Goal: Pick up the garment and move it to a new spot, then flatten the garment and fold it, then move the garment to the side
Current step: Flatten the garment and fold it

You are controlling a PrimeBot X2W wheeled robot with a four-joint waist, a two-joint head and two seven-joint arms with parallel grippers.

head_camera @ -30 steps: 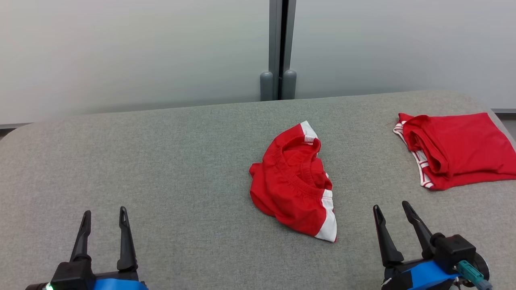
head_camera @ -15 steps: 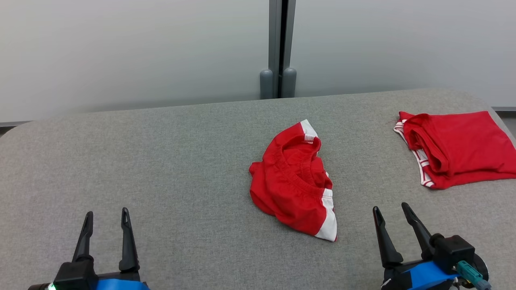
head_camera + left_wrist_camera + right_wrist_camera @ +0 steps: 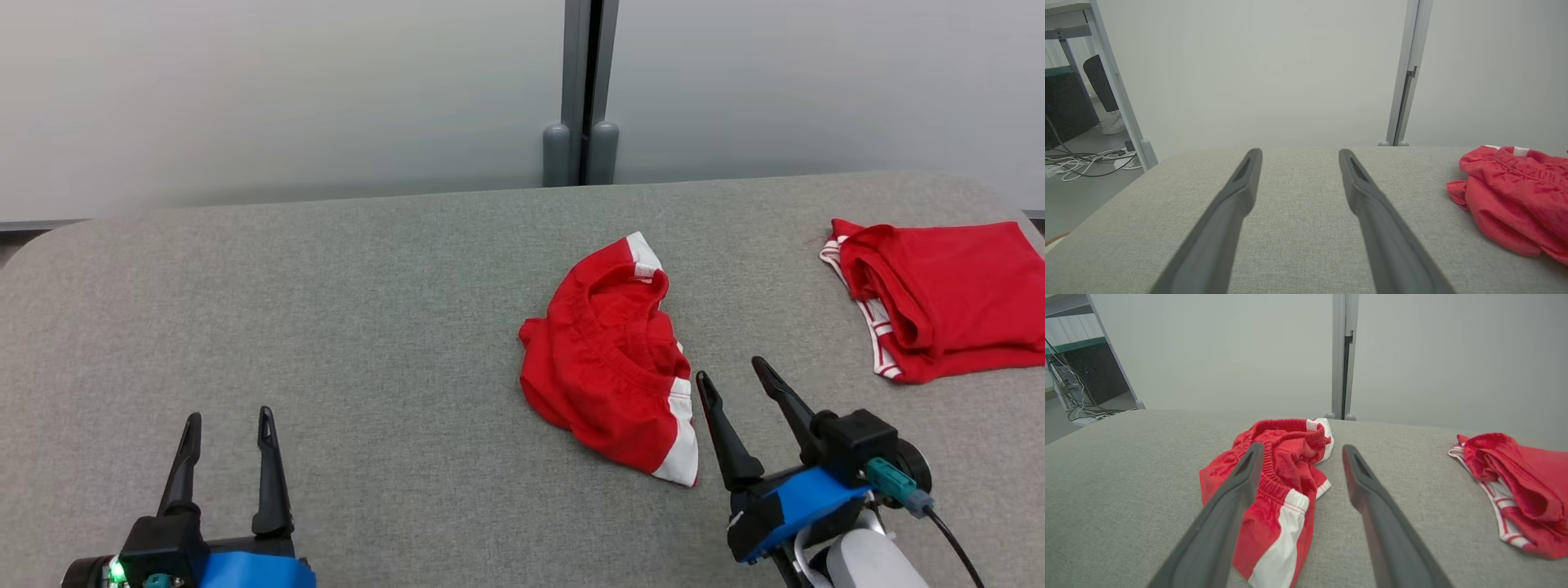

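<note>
red crumpled cloth garment with white side bands point(image 3: 608, 367) lies near the centre of the grey fabric table point(image 3: 326, 327). right tool point(image 3: 730, 368), jaws apart and empty, stands just beside its near hem. left tool point(image 3: 229, 415), jaws apart, hovers near the front-left corner. risk: a shallow pinch catches one layer, so the garment slips.

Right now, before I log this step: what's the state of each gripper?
Left gripper: open, holding nothing.
Right gripper: open, holding nothing, close beside the crumpled red garment.
</note>
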